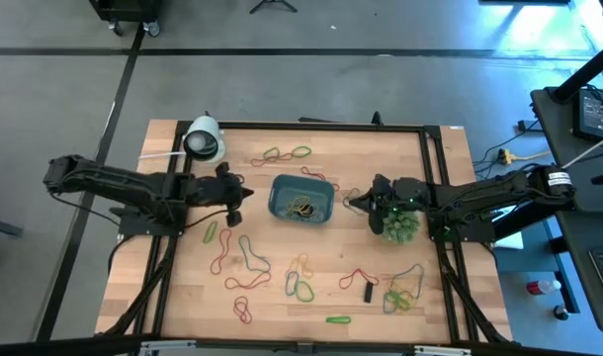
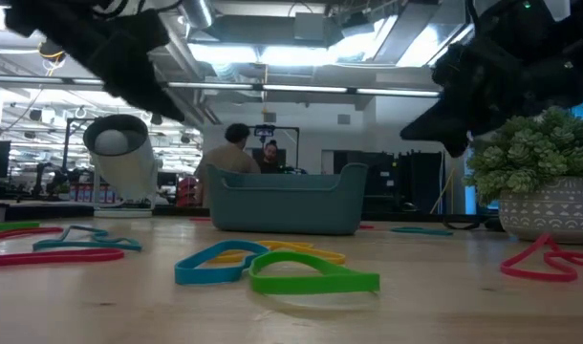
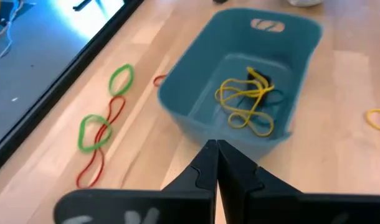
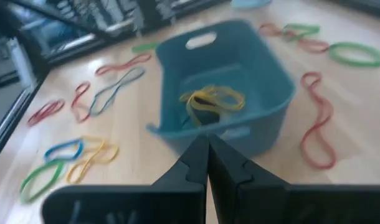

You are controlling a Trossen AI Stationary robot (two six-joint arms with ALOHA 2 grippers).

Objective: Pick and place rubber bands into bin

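Accordingly, we judged both closed, empty hands, left hand (image 1: 244, 192) and right hand (image 1: 353, 201), should reopen before descending onto rubber bands (image 1: 240, 259) beside the bin (image 1: 278, 188).

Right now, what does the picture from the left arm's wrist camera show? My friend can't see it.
A small blue-teal plastic bin sits on the pale wooden table, with thin yellow rubber bands tangled inside over something dark. The left gripper is shut with nothing in it, pointing at the bin's near wall. Beside the bin lie green and red rubber bands.

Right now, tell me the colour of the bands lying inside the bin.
Mostly yellow bands, with something dark beside them, in the blue-teal bin; clearest in the left wrist view.
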